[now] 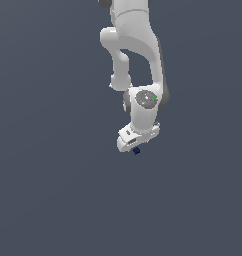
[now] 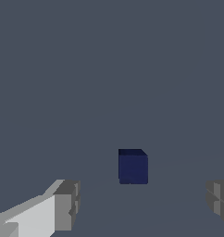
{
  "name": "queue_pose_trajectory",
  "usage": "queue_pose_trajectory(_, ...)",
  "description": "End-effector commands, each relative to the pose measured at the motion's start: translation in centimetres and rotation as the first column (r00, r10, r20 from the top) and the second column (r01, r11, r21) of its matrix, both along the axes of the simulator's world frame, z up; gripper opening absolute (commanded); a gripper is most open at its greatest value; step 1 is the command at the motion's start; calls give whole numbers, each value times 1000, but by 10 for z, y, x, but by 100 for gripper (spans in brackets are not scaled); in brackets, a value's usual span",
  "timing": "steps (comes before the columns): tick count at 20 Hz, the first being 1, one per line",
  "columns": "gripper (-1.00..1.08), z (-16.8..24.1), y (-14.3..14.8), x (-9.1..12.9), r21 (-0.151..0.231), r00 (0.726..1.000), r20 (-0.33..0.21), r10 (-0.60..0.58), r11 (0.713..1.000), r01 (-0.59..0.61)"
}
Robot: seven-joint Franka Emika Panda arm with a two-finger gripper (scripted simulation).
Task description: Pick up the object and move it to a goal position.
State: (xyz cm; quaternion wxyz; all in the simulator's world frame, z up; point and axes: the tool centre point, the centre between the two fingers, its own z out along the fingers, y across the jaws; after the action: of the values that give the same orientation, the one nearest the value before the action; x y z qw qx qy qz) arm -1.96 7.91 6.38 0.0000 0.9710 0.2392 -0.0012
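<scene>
Arm: a white Panda arm (image 1: 135,55) comes down from the top edge of the exterior view, bends through its joints, and ends in a wrist with a grey round cap.

Gripper: the white gripper (image 1: 134,144) sits at the low end of the arm, tilted, its body slanting down toward the exterior view's left. In the wrist view the gripper (image 2: 144,203) shows as two grey finger pads, one pad (image 2: 67,203) on a white finger and the other pad (image 2: 219,201) at the picture's edge.

Gripper state: released. The two pads stand wide apart with bare floor between them, and neither touches anything.

Cube: a tiny dark navy cube (image 1: 137,150) peeks out just under the gripper in the exterior view, at the edge of the gripper body that faces the exterior view's right. It is far smaller than the gripper.

Cube from the wrist: the cube (image 2: 133,166) lies beyond the fingertips, in line with the gap between the pads, nearer the pad on the white finger than the other one. It is clear of both pads. It sits square, one face and a thin strip of its top showing.

Cube height: whether the cube rests on the floor cannot be told from the exterior view; the wrist view shows it flat against the grey ground.

Floor: a plain, even dark grey floor (image 1: 53,200) fills both views around the arm and the cube.
</scene>
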Motion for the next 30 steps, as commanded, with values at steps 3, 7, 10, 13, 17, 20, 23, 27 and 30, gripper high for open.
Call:
queue_pose_trajectory(3,100,-3,0,0,0,1000,1,0,1000,0)
queue_pose_trajectory(7,100,-16,0,0,0,1000,1,2,1000,-2)
queue_pose_trajectory(10,100,-32,0,-1,0,1000,2,4,1000,-4)
queue_pose_trajectory(13,100,-44,1,-1,1,1000,2,6,1000,-6)
queue_pose_trajectory(17,100,-50,1,0,1,1000,2,6,1000,-6)
queue_pose_trajectory(20,-100,-51,1,0,1,1000,2,6,1000,-6)
queue_pose_trajectory(23,-100,-51,1,0,1,1000,2,6,1000,-6)
queue_pose_trajectory(27,-100,-51,1,0,1,1000,2,6,1000,-6)
queue_pose_trajectory(30,-100,-50,0,0,1,1000,2,6,1000,-6)
